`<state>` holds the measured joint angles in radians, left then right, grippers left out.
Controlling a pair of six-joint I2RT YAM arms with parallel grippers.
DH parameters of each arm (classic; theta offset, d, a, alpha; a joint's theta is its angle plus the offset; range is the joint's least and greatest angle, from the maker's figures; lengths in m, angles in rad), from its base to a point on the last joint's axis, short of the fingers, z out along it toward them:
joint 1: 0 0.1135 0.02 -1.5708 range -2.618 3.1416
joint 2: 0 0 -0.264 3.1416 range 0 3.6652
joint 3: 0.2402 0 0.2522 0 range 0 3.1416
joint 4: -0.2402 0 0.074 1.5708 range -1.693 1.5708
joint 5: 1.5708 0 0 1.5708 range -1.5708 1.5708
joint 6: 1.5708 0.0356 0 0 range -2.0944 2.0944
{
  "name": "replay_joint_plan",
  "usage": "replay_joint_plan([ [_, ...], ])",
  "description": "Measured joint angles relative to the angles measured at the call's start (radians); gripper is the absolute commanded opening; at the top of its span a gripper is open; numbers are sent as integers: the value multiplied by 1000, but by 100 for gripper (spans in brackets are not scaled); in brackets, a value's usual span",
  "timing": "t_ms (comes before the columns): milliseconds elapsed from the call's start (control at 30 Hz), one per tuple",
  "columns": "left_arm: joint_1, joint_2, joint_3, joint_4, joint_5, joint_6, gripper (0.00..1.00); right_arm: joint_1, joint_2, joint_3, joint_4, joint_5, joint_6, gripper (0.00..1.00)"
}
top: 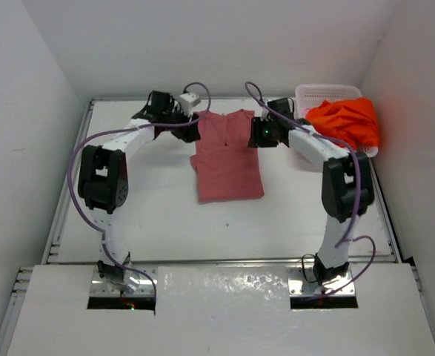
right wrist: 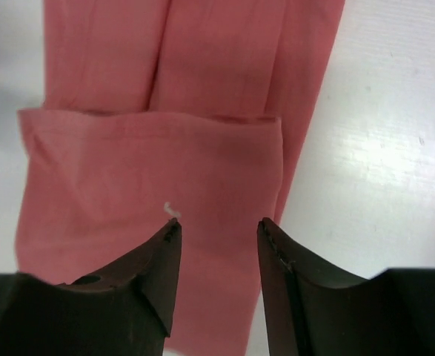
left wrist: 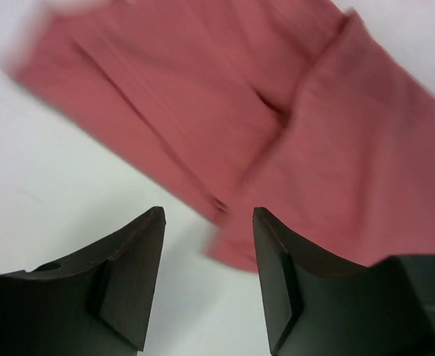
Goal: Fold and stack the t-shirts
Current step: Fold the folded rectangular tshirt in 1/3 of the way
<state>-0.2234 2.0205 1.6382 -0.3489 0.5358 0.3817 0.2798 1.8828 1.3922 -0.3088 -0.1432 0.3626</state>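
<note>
Progress: early. The rose shirt (top: 227, 156) lies flat at mid-desk (top: 150, 215) with its sides turned in to form a narrow strip; the crosswise fold appears already made. The left pincer (left wrist: 208, 215) and right pincer (right wrist: 218, 226) are both spread and empty, one at each far corner of the strip. The orange shirt (top: 347, 122) is unfolded, heaped on the basket (top: 317, 93) at far right. No other shirt is in view. Nothing is stacked.
</note>
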Motion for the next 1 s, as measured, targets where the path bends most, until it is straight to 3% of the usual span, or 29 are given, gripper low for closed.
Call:
replay_joint_plan([
  [133,-8,-36,-212,32,5,-256,52,-5,182,171,-75,-6,-38,43],
  [333,-13,8,-244,65,-75,-468,56,-10,276,225,-129,22,-58,44],
  [833,-40,79,-242,167,-155,-547,55,-10,327,225,-111,11,-47,44],
  [900,-48,89,-230,167,-159,-549,47,-10,327,225,-109,11,-45,43],
  [933,-53,98,-220,169,-158,-552,33,-10,327,225,-107,10,-45,37],
  [1000,-59,116,-204,175,-157,-557,19,-10,328,225,-103,10,-45,29],
])
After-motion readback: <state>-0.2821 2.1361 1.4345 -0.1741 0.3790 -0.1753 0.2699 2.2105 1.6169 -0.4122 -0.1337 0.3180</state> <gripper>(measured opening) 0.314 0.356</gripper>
